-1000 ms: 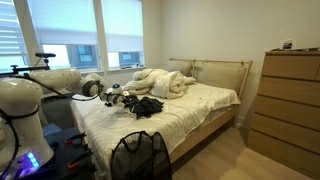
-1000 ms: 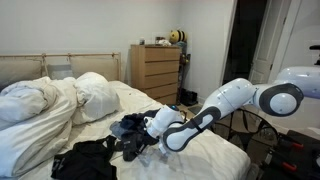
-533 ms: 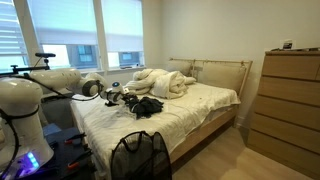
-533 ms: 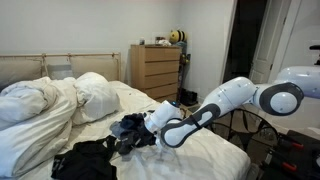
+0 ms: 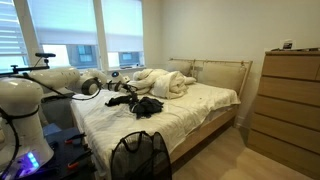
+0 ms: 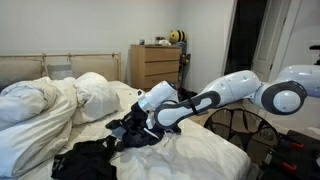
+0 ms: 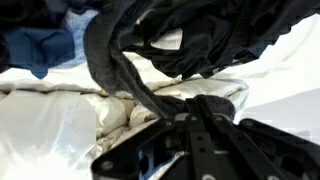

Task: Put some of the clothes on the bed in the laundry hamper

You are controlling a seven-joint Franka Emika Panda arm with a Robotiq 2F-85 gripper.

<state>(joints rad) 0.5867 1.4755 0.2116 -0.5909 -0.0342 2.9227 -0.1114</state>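
Note:
My gripper (image 7: 190,103) is shut on a black garment (image 7: 150,45), which stretches away from the closed fingers over the white sheet. In an exterior view the gripper (image 6: 145,112) hangs above the bed (image 6: 200,155) with that dark garment (image 6: 127,131) drooping from it. Another black piece (image 6: 85,162) lies nearer the camera. A blue garment (image 7: 40,45) rests on the sheet in the wrist view. In an exterior view the gripper (image 5: 120,87) is just beside the clothes pile (image 5: 147,105). The black mesh laundry hamper (image 5: 140,157) stands on the floor at the foot of the bed (image 5: 200,110).
A puffy cream duvet (image 5: 160,82) (image 6: 40,110) is bunched at the head of the bed. A tall wooden dresser (image 5: 290,100) stands beside the bed. The robot base (image 5: 20,125) is at the foot of the bed.
The gripper has risen off the mattress, pulling the dark garment up with it. The jaws stayed shut.

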